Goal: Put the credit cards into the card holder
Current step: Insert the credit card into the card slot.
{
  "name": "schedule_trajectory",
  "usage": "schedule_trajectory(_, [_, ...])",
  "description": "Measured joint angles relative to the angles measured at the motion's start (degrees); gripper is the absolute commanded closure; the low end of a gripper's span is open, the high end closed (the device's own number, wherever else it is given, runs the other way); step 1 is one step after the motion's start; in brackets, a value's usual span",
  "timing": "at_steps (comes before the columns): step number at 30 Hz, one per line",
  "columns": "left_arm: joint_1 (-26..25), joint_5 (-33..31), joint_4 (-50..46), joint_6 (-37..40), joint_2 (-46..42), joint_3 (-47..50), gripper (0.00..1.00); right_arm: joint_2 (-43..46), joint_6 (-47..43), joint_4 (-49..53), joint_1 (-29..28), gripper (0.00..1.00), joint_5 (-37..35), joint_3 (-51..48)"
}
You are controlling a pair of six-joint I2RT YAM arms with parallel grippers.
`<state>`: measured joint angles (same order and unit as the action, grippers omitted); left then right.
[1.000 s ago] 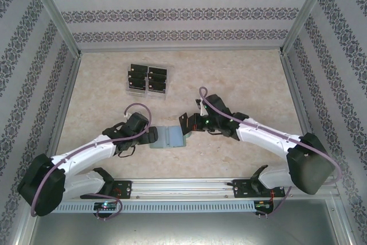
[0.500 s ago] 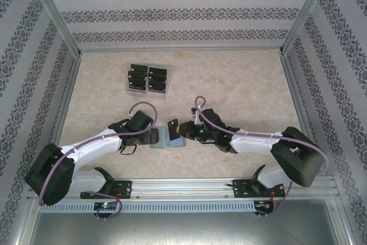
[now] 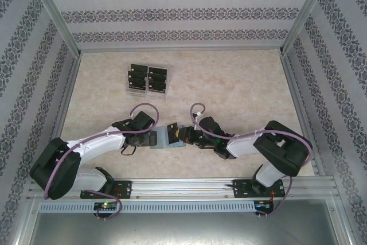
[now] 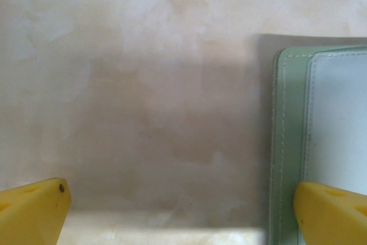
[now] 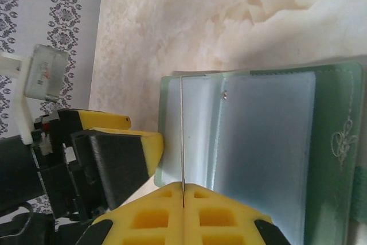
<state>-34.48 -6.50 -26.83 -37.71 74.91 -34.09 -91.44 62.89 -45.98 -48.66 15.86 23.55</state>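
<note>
Top external view: both arms reach inward across the marble-patterned table [image 3: 241,78] and meet near its front centre. The left arm [image 3: 97,144] lies low, stretched from its base toward the right. The right arm [image 3: 252,142] is folded sharply at the elbow, its forearm pointing left. Well behind them, a clear tray [image 3: 147,94] holds more credit cards [image 3: 157,73] in two columns. Between the two wrists the card holder [image 3: 163,138] lies open and flat. The left gripper [image 3: 151,137] sits at its left edge with fingers spread wide, one yellow fingertip [image 4: 330,213] over the holder's stitched border and the other over bare table. The right gripper [image 5: 182,190] is pinched on a single credit card [image 5: 182,136]. That card appears in the right wrist view edge-on, as a thin line over the holder's clear pocket; whether it touches the pocket cannot be told.
</note>
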Motion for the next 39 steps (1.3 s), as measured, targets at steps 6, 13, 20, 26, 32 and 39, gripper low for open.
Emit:
schedule_trajectory(6, [0.0, -0.2, 0.0, -0.2, 0.0, 0.5, 0.00, -5.1, 1.5, -7.7, -1.0, 1.00, -0.9, -1.1])
schedule_trajectory(13, [0.0, -0.4, -0.1, -0.9, 0.0, 0.7, 0.00, -9.0, 3.2, -14.6, -1.1, 1.00, -2.1, -3.0])
schedule_trajectory(20, [0.0, -1.0, -0.6, -1.5, 0.0, 1.0, 0.00, -12.9, 4.6, -20.0, -1.5, 1.00, -2.6, -3.1])
schedule_trajectory(26, [0.0, -1.2, -0.9, -1.7, -0.2, 1.0, 0.00, -18.5, 7.2, -27.5, -1.5, 1.00, -2.5, -3.1])
schedule_trajectory(32, [0.0, -1.5, -1.4, -1.7, -0.4, 1.0, 0.00, -19.9, 7.9, -30.5, -2.1, 1.00, -2.4, -3.0])
schedule_trajectory(39, [0.0, -1.8, -2.4, -1.7, -1.1, 1.0, 0.00, -20.0, 8.0, -30.6, -2.2, 1.00, -1.7, -2.8])
